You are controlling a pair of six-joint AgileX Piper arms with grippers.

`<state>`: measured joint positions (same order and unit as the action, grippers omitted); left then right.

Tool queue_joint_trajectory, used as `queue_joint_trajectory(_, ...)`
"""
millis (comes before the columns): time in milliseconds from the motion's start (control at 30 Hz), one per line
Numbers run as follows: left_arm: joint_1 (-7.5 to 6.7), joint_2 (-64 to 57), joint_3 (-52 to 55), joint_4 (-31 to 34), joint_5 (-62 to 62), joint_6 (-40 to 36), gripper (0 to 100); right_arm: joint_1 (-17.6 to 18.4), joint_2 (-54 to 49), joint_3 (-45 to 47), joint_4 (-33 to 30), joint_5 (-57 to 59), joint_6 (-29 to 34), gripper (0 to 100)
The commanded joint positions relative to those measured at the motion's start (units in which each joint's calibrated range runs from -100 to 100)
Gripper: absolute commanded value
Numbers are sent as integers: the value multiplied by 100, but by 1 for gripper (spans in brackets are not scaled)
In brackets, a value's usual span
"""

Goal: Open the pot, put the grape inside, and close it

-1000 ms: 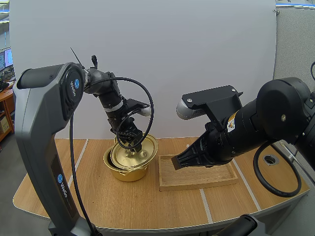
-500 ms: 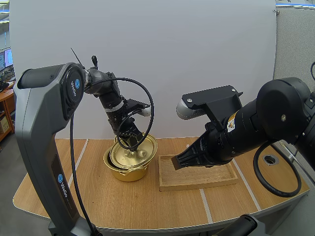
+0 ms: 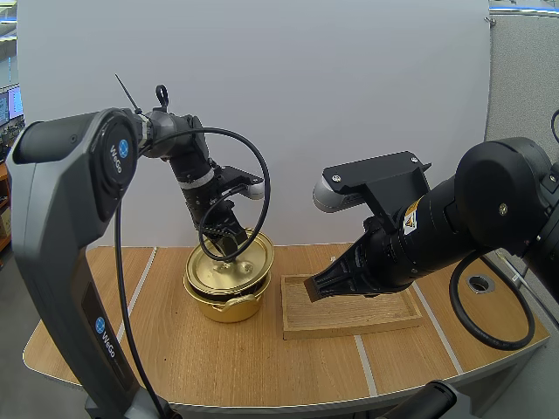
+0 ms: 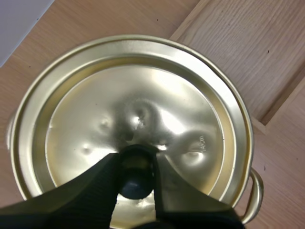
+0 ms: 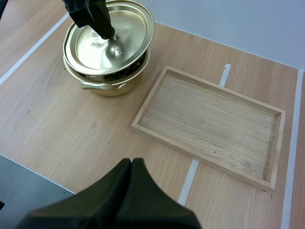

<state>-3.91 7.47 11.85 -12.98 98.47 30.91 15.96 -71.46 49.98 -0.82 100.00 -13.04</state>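
Three white tape lines (image 3: 141, 284) cross the pale wooden counter (image 3: 218, 358), and a plain white panel (image 3: 349, 105) stands behind it. A brass-coloured pot (image 3: 225, 307) sits on the counter. Just to its right, a shallow wooden tray (image 3: 349, 316) lies flat.

The left gripper (image 3: 224, 251) is over the pot. Its fingers (image 4: 102, 176) are parted only as wide as the lid's dark knob (image 4: 136, 177), which they pinch from both sides. The lid (image 3: 244, 266) hangs tilted from that grasp over the pot's mouth. In the right wrist view a dark gap shows between the lid and the pot's rim on the side nearer that camera. Whether the far edge touches the rim cannot be told. One side handle (image 4: 255, 191) of the pot shows past the lid's edge.

The right gripper (image 3: 310, 291) hangs in the air by the end of the tray nearest the pot. It is clenched on nothing, its two fingers lying together as one dark wedge.

Compared with a second ago, the lid has shifted left. Then its edge overhung the pot toward the tray; now it lies more squarely over the pot. The left arm's wrist has swung left with it. The pot, the tray and the right arm are where they were.
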Motion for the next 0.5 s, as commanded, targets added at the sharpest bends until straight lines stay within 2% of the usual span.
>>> queue_joint_trajectory(0,-15,-112,-11,154,153,21,0,-16,-65,21,15,0,-46,0)
queue_joint_trajectory(467,-15,206,-11,163,64,21,0,-16,-65,21,15,0,-46,0)
